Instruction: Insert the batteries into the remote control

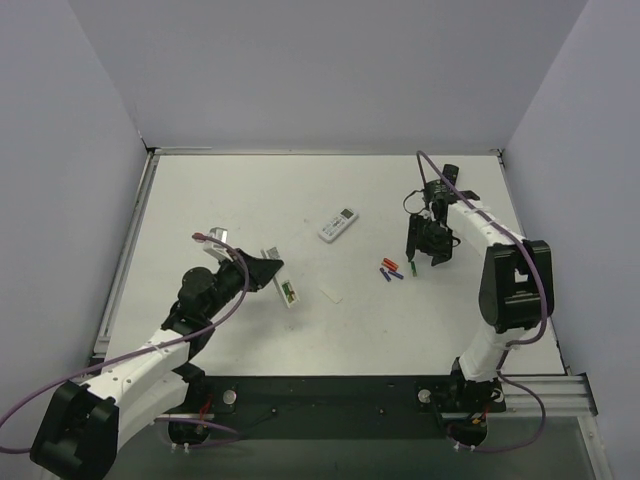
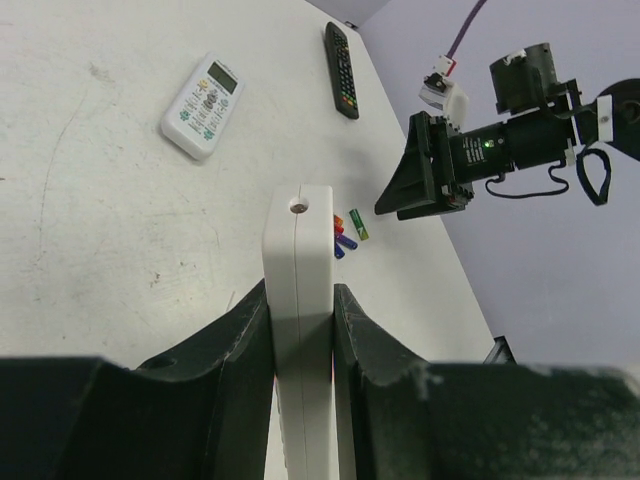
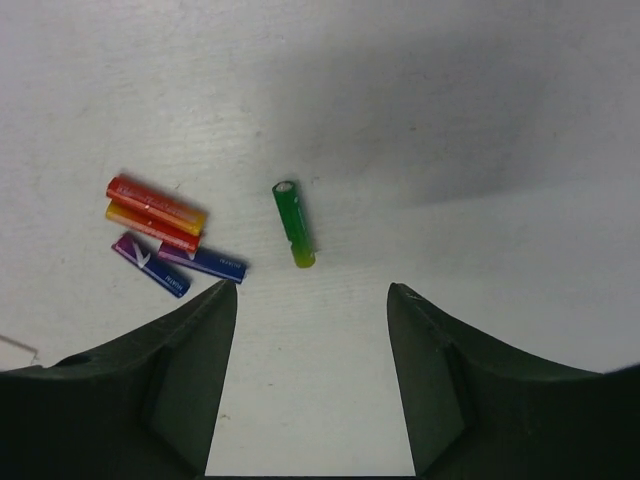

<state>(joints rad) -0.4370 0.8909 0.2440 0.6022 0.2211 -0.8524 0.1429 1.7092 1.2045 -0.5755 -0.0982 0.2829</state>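
Here, the left pincer (image 2: 300, 300) grips the slim white remote control (image 2: 300, 240); the right pincer (image 3: 312, 290) stands wide and empty, one green battery (image 3: 293, 222) lying on the tabletop (image 3: 450, 100) just beyond its tips.

Clamped edge-on between the two dark fingers (image 2: 240, 335) of the left gripper (image 2: 300, 310): the slim white remote (image 2: 298, 250), pressed on both long sides, its free end reaching out over the white table (image 2: 100, 230), with a small round hole near that end. Just right of the slim white remote's far end, lying on the table: a tight cluster of red cells (image 2: 338, 220), blue cells (image 2: 345, 242) and one green battery (image 2: 358, 229). Farther right of the remote, above that cluster: the right gripper (image 2: 385, 207), black, pointing down-left, opening unclear. Beyond the remote's far end, leftward: a wider white remote (image 2: 203, 105) with a display window, lying flat. Beyond it, rightward: a black remote (image 2: 341, 56), also flat.
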